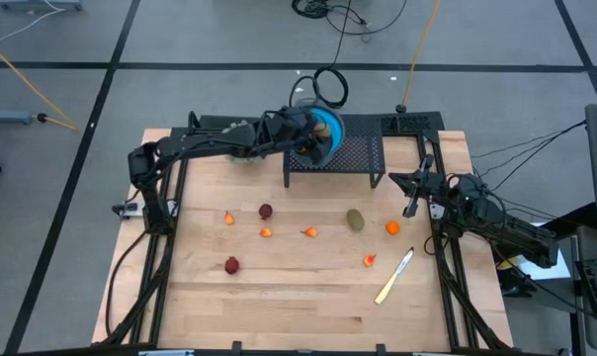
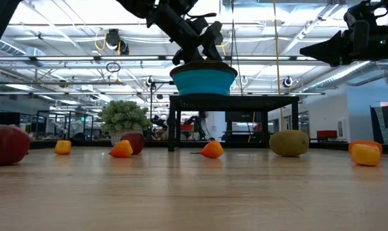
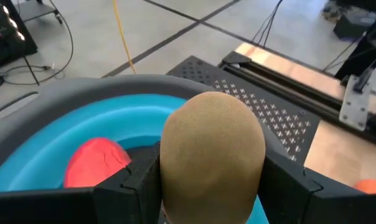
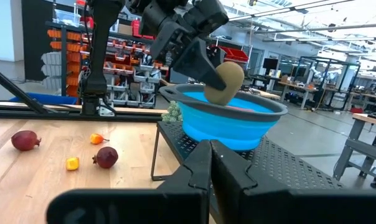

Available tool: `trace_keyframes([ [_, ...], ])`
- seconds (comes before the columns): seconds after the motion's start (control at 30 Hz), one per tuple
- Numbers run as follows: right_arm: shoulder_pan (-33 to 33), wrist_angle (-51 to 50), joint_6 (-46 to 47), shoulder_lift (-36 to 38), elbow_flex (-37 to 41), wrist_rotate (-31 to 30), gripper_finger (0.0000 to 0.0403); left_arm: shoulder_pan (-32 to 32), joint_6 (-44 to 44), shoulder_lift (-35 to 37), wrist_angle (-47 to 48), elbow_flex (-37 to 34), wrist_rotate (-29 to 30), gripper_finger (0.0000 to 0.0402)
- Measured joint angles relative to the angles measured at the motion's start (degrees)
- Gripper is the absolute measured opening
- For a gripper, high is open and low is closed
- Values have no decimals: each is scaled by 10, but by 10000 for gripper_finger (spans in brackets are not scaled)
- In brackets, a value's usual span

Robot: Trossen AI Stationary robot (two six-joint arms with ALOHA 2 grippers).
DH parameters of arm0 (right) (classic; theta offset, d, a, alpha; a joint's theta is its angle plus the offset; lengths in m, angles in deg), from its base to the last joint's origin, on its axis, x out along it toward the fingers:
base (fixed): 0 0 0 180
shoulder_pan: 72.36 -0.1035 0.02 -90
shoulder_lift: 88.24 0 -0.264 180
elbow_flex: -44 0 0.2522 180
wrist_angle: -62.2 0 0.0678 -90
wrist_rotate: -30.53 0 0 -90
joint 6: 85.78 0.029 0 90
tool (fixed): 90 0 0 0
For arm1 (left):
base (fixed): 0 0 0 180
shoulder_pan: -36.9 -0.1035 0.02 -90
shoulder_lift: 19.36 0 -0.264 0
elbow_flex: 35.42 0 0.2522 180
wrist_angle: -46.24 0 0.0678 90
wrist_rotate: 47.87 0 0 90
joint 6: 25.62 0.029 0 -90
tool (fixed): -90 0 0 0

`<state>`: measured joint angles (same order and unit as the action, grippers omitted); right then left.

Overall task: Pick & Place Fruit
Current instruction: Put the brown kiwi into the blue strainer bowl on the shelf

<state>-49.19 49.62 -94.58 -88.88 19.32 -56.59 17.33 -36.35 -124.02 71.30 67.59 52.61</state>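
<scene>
Blue bowl (image 4: 231,121) atop black perforated stand (image 4: 281,168)

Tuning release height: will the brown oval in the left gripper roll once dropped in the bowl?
Likely: the brown oval looks rounded and smooth. The bowl walls should contain it. It may bump the red fruit already inside.

Wooden table (image 1: 279,297): scattered fruit (image 1: 355,219), knife (image 1: 394,276), black rack (image 1: 363,158).

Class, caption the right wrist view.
Left gripper holds a brown oval fruit over the blue bowl.
</scene>
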Motion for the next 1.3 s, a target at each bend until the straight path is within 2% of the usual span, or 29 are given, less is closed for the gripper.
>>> trace_keyframes([
  [0.4,0,-1,2,0,0,-1,0,3,58,-1,16,0,0,207],
  [0.77,0,-1,2,0,0,-1,0,3,67,-1,35,0,1,209],
  [1.3,0,-1,2,0,0,-1,0,2,96,21,40,0,31,288],
])
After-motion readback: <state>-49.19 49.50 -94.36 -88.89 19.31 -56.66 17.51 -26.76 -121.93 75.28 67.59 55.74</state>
